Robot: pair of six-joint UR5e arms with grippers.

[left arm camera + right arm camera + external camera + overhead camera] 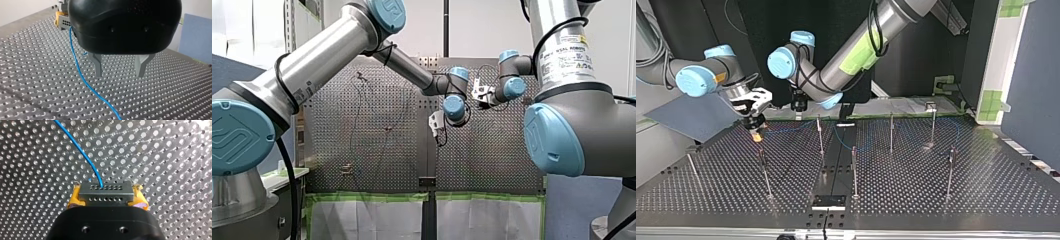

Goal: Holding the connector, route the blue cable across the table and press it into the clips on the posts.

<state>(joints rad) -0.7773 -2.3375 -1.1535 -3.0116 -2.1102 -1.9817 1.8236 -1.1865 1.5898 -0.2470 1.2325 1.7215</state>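
Front view: my right arm (572, 125) label (569, 57), "ROBOTS"; its jaws clamp connector (105, 192).

A pale wall (492, 25) fills the front view's upper middle behind the perforated table (492, 160), white sheets (367, 220) edged with green tape (367, 196) run along its bottom, and the top view shows a black backdrop (766, 20) and a grey-blue panel (1036, 75) at right.

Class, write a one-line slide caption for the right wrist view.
My right pincer grips the connector, blue cable trailing over the perforated table.
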